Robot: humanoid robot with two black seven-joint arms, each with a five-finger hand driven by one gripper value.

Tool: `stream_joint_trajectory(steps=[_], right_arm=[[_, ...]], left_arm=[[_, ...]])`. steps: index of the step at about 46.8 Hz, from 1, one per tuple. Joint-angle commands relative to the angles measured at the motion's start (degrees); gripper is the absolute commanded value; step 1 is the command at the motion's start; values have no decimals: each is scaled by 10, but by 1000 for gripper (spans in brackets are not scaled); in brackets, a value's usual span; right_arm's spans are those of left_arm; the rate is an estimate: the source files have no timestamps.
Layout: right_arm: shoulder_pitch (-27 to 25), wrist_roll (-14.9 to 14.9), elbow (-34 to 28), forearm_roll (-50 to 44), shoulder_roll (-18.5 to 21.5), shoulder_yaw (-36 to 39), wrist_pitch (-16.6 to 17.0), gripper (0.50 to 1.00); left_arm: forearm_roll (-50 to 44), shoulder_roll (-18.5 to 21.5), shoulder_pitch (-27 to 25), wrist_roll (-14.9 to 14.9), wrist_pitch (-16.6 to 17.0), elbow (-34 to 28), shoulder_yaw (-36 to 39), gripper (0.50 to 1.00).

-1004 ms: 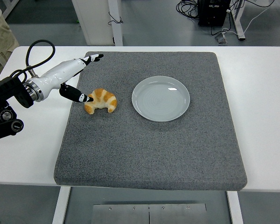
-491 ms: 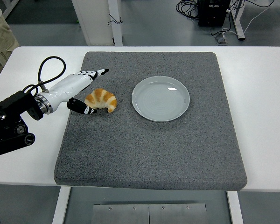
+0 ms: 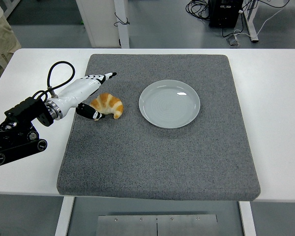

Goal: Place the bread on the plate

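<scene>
White table (image 3: 280, 123): one large grey mat (image 3: 157, 157) lies flat on it, covering most of the middle, with bare white surface at both sides. On the mat rest a pale plate (image 3: 169, 103) and, well left of it, a croissant (image 3: 108, 104), apart.

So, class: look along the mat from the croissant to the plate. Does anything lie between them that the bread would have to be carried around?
Nothing visible does. The croissant sits on the grey mat beside the left hand, and only bare mat separates it from the empty plate to its right.
</scene>
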Motion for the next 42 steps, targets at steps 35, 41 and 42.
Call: stream_joint_trajectory(steps=[35, 41, 42], right_arm=[[0, 0, 0, 0, 0, 0, 0, 1000], [0, 0, 0, 0, 0, 0, 0, 1000], [0, 0, -1, 0, 0, 0, 0, 1000]], left_arm=[[-8, -54, 26, -3, 28, 65, -8, 975], [-35, -54, 26, -3, 29, 65, -14, 975], [-35, -54, 26, -3, 29, 64, -14, 975]])
